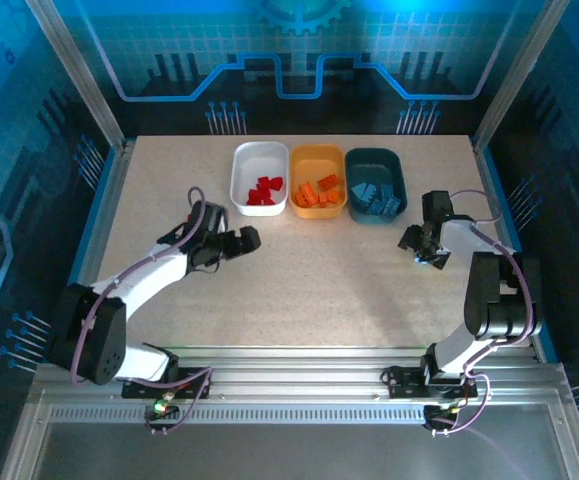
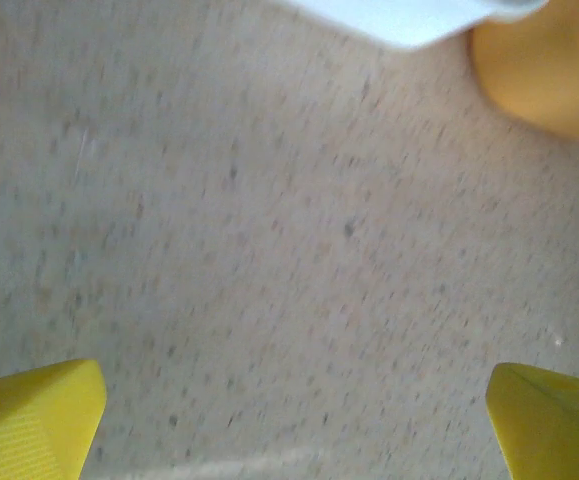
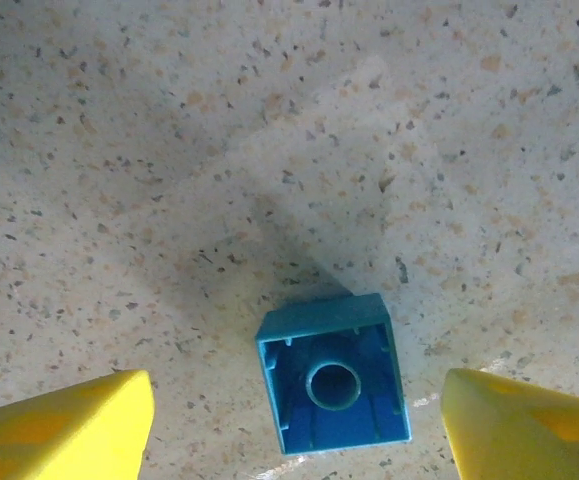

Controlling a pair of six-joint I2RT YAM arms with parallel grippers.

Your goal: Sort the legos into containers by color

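Note:
Three containers stand in a row at the back of the table. The white tub (image 1: 257,158) holds red legos (image 1: 263,190), the orange tub (image 1: 315,152) holds orange legos (image 1: 319,190), and the teal tub (image 1: 373,154) holds light blue legos (image 1: 374,197). One light blue brick (image 3: 332,388) lies upside down on the table between the yellow fingers of my right gripper (image 3: 299,430), which is open and not touching it. That right gripper (image 1: 424,255) hangs right of the tubs. My left gripper (image 1: 252,238) (image 2: 294,430) is open and empty over bare table, just in front of the white tub (image 2: 409,15).
A corner of the orange tub (image 2: 544,75) shows at the top right of the left wrist view. The speckled tabletop (image 1: 309,280) lies between the two arms. Raised metal rails border the table along the front.

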